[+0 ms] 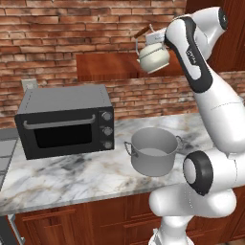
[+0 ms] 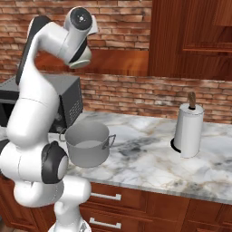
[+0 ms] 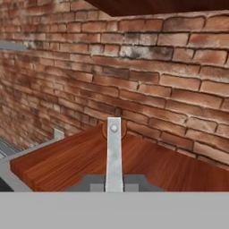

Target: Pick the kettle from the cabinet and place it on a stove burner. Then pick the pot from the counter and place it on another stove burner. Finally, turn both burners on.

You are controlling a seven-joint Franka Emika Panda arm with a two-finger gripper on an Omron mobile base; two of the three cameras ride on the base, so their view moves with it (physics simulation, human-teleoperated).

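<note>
The small cream kettle (image 1: pixel 154 58) hangs in the air in front of the cabinet's plank ledge (image 1: pixel 105 65), high above the counter (image 1: pixel 72 177). My gripper (image 1: pixel 156 36) is shut on the kettle's arched handle, whose reddish-brown wooden piece (image 1: pixel 142 32) sticks out to the left. In the hand view the handle's metal strip (image 3: pixel 114 152) runs up from my gripper (image 3: pixel 114 184) over the wooden ledge (image 3: pixel 76 163). In the right base view my arm hides most of the kettle (image 2: pixel 82 64). The grey pot (image 1: pixel 153 151) (image 2: pixel 87 144) stands upright on the marble below the kettle.
A black microwave (image 1: pixel 64 119) (image 2: pixel 68 102) sits on the counter left of the pot, against the brick wall. A white paper-towel roll (image 2: pixel 188 129) stands at the right. Dark wooden wall cabinets (image 2: pixel 190 36) hang above it. Drawers with silver handles (image 2: pixel 106 196) run under the counter.
</note>
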